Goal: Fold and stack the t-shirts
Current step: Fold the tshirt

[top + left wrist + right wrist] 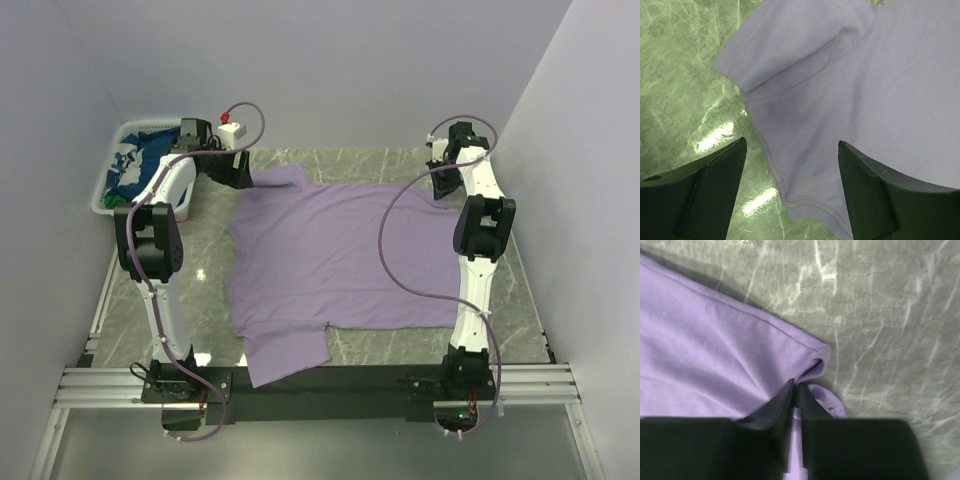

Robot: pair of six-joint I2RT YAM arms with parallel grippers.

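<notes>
The lavender t-shirt (340,250) lies spread flat across the middle of the marble desk (205,290). Its body runs from left to right. One short sleeve points toward the far left corner, and the other hangs toward the near edge, just reaching the black rail there. The cloth is mostly smooth, with a few shallow creases.

At the shirt's far right corner the right claw (437,165) is down on the fabric. In the right wrist view, the right claw (797,387) has its dark fingers (775,407) pressed together. They pinch a small fold of the lavender t-shirt (700,355) right at its hemmed corner, with bare desk (880,315) beyond.

The left claw (240,175) hangs over the far left sleeve. In the left wrist view, the left claw (791,142) is spread wide, its fingers (715,185) well apart and holding nothing. Below it are the sleeve and shoulder of the lavender t-shirt (865,75), with desk (680,75) to the left.

A white slatted basket (103,195) sits in the far left corner of the desk, behind the left arm. A navy t-shirt (140,150) with white print is bundled inside it.
</notes>
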